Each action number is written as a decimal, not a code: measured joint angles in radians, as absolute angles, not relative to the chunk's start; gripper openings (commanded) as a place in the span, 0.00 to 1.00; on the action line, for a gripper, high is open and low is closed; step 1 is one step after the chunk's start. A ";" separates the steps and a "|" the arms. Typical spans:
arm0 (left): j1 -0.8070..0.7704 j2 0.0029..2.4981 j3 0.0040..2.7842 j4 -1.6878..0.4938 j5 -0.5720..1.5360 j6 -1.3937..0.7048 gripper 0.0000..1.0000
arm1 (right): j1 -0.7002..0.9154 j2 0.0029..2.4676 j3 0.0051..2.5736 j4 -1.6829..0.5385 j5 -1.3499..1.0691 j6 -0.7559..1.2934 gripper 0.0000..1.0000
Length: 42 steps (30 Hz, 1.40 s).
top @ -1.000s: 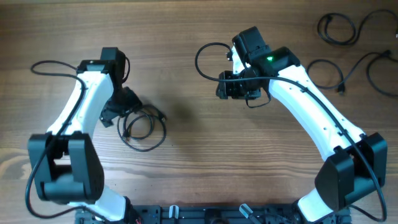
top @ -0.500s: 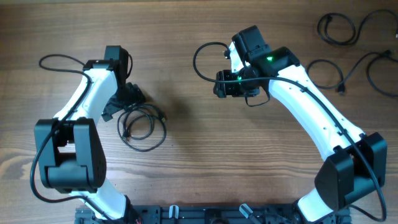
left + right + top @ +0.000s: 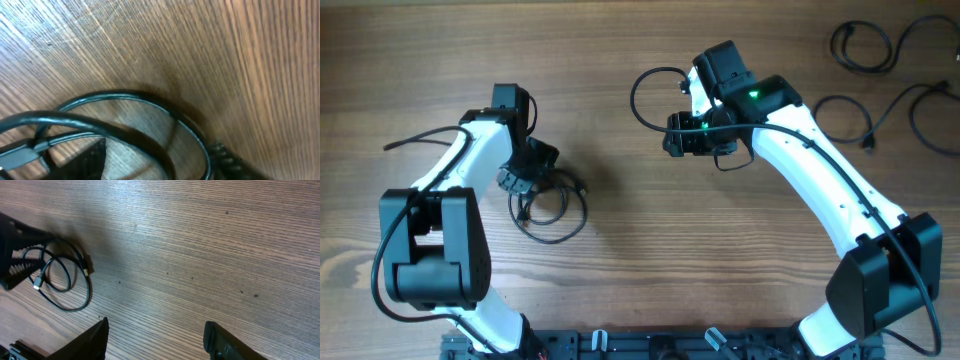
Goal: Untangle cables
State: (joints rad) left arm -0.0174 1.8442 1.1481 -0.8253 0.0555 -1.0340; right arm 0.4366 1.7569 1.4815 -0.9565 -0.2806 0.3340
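Black cables (image 3: 550,205) lie coiled at the table's (image 3: 620,270) nine o'clock. The left gripper (image 3: 527,175) sits on their eleven o'clock edge, probably to pick out a strand; whether it is pinching cannot be told. The right gripper (image 3: 156,332) hovers spread and empty near centre.

A light-brown wooden worktop (image 3: 620,270) with fine grain and darker streaks fills the view. A black mounting frame (image 3: 650,346) runs along its bottom edge in the overhead view.

You see the left gripper (image 3: 523,178) at the upper-left edge of the coiled cables (image 3: 558,212), left of centre. Your right gripper (image 3: 676,135) sits above centre, well apart from them. Loose cables (image 3: 865,45) lie upper right.
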 measured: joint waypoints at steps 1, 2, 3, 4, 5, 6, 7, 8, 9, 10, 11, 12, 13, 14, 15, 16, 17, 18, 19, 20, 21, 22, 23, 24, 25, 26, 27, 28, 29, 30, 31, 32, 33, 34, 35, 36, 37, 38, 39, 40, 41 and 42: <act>-0.017 1.844 1.147 -0.816 0.056 -1.047 0.48 | 0.437 1.757 1.481 -0.957 -0.280 0.334 0.63; -0.017 1.844 1.147 -0.805 0.055 -1.054 0.41 | 0.437 1.757 1.481 -0.957 -0.281 0.334 0.63; -0.017 1.844 1.147 -0.802 0.055 -1.057 0.31 | 0.437 1.757 1.481 -0.957 -0.281 0.334 0.63; -0.017 1.844 1.147 -0.799 0.055 -1.063 0.18 | 0.437 1.757 1.481 -0.957 -0.281 0.334 0.63; -0.017 1.844 1.147 -0.799 0.055 -1.068 0.04 | 0.437 1.757 1.481 -0.957 -0.281 0.334 0.63; -0.017 1.844 1.147 -0.801 0.058 -1.069 0.04 | 0.437 1.757 1.481 -0.957 -0.281 0.334 0.63; -0.017 1.844 1.147 -0.803 0.060 -1.073 0.04 | 0.437 1.757 1.481 -0.957 -0.281 0.334 0.63; -0.018 1.844 1.147 -0.803 0.062 -1.075 0.04 | 0.437 1.757 1.481 -0.957 -0.281 0.334 0.63; -0.017 1.843 1.147 -0.803 0.068 -1.075 0.04 | 0.437 1.757 1.481 -0.957 -0.281 0.334 0.63; -0.017 1.838 1.147 -0.803 0.087 -1.060 0.04 | 0.437 1.758 1.481 -0.958 -0.281 0.334 0.63; -0.017 1.826 1.147 -0.803 0.106 -1.045 0.04 | 0.437 1.758 1.481 -0.961 -0.281 0.334 0.63; -0.017 1.804 1.147 -0.803 0.142 -1.023 0.04 | 0.437 1.758 1.481 -0.960 -0.281 0.334 0.63; -0.017 1.773 1.148 -0.803 0.177 -1.007 0.04 | 0.437 1.758 1.481 -0.960 -0.282 0.334 0.63; -0.017 1.705 1.158 -0.799 0.240 -0.990 0.04 | 0.437 1.758 1.481 -0.960 -0.287 0.334 0.63; -0.017 1.657 1.165 -0.775 0.296 -0.981 0.04 | 0.437 1.758 1.481 -0.958 -0.299 0.334 0.63; -0.017 1.612 1.170 -0.752 0.346 -0.978 0.04 | 0.437 1.758 1.481 -0.952 -0.315 0.334 0.63; -0.019 1.527 1.174 -0.691 0.449 -0.973 0.04 | 0.437 1.758 1.481 -0.945 -0.333 0.334 0.63; -0.025 1.470 1.179 -0.659 0.508 -0.970 0.04 | 0.437 1.758 1.481 -0.941 -0.348 0.334 0.63; -0.035 1.394 1.183 -0.624 0.566 -0.970 0.04 | 0.437 1.758 1.481 -0.933 -0.363 0.334 0.63; -0.044 1.348 1.184 -0.616 0.593 -0.970 0.04 | 0.437 1.758 1.481 -0.930 -0.370 0.334 0.63; -0.051 1.310 1.185 -0.612 0.612 -0.970 0.04 | 0.437 1.758 1.481 -0.925 -0.380 0.334 0.63; -0.060 1.269 1.185 -0.612 0.629 -0.971 0.04 | 0.437 1.758 1.481 -0.918 -0.393 0.334 0.63; -0.068 1.232 1.185 -0.613 0.643 -0.976 0.04 | 0.437 1.758 1.481 -0.910 -0.412 0.334 0.63; -0.078 1.204 1.185 -0.613 0.651 -0.984 0.04 | 0.437 1.758 1.481 -0.900 -0.433 0.334 0.63; -0.088 1.185 1.185 -0.613 0.655 -0.987 0.04 | 0.437 1.758 1.481 -0.889 -0.457 0.334 0.63; -0.098 1.173 1.185 -0.612 0.657 -0.990 0.04 | 0.437 1.758 1.481 -0.888 -0.468 0.334 0.63; -0.107 1.166 1.185 -0.613 0.659 -0.993 0.04 | 0.437 1.758 1.481 -0.887 -0.479 0.332 0.63; -0.117 1.164 1.185 -0.613 0.661 -0.994 0.04 | 0.437 1.758 1.481 -0.886 -0.488 0.326 0.63; -0.123 1.164 1.185 -0.613 0.661 -0.994 0.04 | 0.437 1.758 1.481 -0.885 -0.495 0.318 0.63; -0.132 1.164 1.185 -0.613 0.661 -0.994 0.04 | 0.437 1.758 1.481 -0.881 -0.519 0.297 0.60; -0.146 1.164 1.185 -0.613 0.661 -0.994 0.04 | 0.437 1.758 1.481 -0.878 -0.543 0.278 0.56; -0.155 1.164 1.185 -0.613 0.661 -0.994 0.04 | 0.437 1.758 1.481 -0.876 -0.552 0.268 0.55; -0.162 1.164 1.185 -0.613 0.661 -0.997 0.04 | 0.437 1.758 1.481 -0.876 -0.561 0.260 0.56; -0.170 1.164 1.185 -0.613 0.661 -0.997 0.04 | 0.437 1.758 1.481 -0.874 -0.566 0.256 0.57; -0.172 1.164 1.185 -0.625 0.661 -0.997 0.04 | 0.437 1.758 1.481 -0.872 -0.569 0.251 0.59; -0.172 1.164 1.185 -0.646 0.658 -0.997 0.04 | 0.437 1.758 1.481 -0.868 -0.570 0.243 0.60; -0.172 1.164 1.185 -0.693 0.640 -1.000 0.04 | 0.437 1.758 1.481 -0.863 -0.572 0.237 0.63; -0.174 1.164 1.185 -0.730 0.612 -1.001 0.04 | 0.437 1.758 1.481 -0.857 -0.577 0.233 0.67; -0.175 1.164 1.185 -0.771 0.577 -1.002 0.04 | 0.435 1.758 1.481 -0.853 -0.580 0.229 0.68; -0.175 1.164 1.185 -0.794 0.542 -1.001 0.04 | 0.430 1.758 1.481 -0.855 -0.584 0.226 0.69; -0.176 1.164 1.185 -0.808 0.506 -1.001 0.04 | 0.419 1.758 1.481 -0.863 -0.586 0.224 0.70; -0.176 1.164 1.185 -0.806 0.476 -1.001 0.04 | 0.405 1.758 1.481 -0.873 -0.590 0.221 0.72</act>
State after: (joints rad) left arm -0.1761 1.1645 1.1851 -0.8059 0.4755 -1.0008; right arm 0.4046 1.7576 1.4815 -0.8734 -0.5900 0.2211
